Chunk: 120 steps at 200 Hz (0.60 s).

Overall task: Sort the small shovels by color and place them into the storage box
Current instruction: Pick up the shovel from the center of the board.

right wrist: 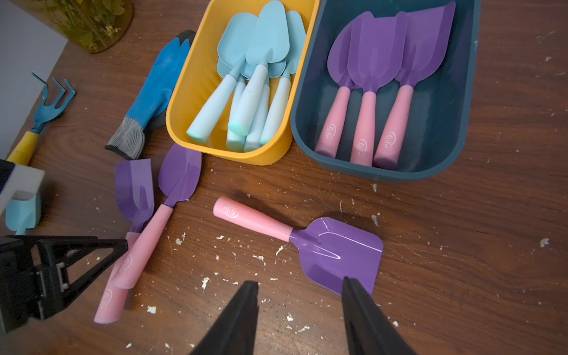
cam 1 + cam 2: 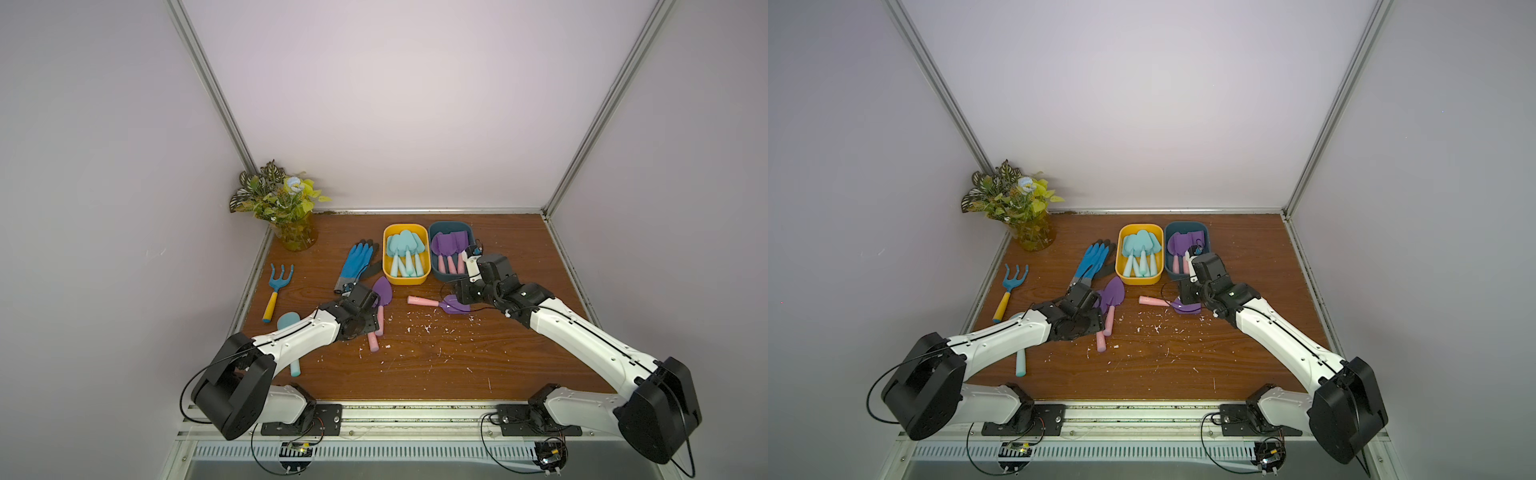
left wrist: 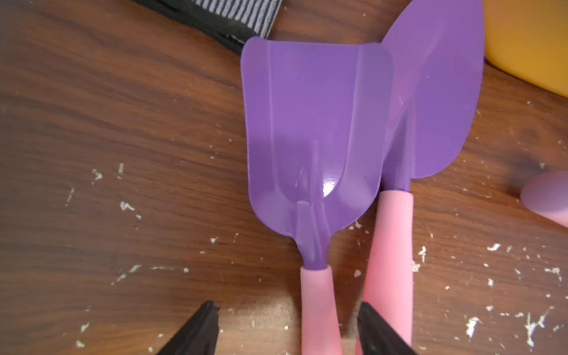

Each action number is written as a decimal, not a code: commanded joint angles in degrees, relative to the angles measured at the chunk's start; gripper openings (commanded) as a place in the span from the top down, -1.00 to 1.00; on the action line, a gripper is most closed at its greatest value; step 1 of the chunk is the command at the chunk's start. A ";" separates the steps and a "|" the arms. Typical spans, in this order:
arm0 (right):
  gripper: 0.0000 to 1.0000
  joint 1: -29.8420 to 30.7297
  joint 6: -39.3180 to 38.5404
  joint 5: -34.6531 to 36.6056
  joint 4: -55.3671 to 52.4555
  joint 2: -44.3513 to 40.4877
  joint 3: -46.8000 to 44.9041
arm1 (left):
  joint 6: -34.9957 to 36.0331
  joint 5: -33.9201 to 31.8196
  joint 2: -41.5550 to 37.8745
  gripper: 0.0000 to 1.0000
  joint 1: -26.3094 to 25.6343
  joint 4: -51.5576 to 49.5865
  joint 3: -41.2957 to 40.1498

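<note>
Yellow plastic tub (image 1: pixel 189 92), pale aqua plastic trowels (image 1: pixel 267 40); dark teal plastic tub (image 1: pixel 455 107), purple-bladed pink-handled trowels (image 1: pixel 373 52); wood-grain brown tabletop (image 1: pixel 461 246).

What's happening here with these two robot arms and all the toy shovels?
The robot is sorting toy shovels by color. The yellow box holds the aqua shovels; the dark blue box holds three purple shovels. The left claw is open over the pink handles of two more purple shovels, and the right claw is open by a lone purple shovel. One aqua shovel lies under the left arm.
</note>
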 commanded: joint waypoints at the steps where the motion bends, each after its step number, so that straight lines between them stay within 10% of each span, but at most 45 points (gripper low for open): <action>1: -0.01 -0.26 -0.85 0.54 0.92 -1.73 0.10 | 0.83 0.21 1.10 -0.46 -0.46 0.56 1.40; 120: -0.01 -0.58 -0.77 -0.35 1.40 -0.81 -0.04 | 2.55 -0.46 5.11 -0.29 -0.48 -0.85 2.16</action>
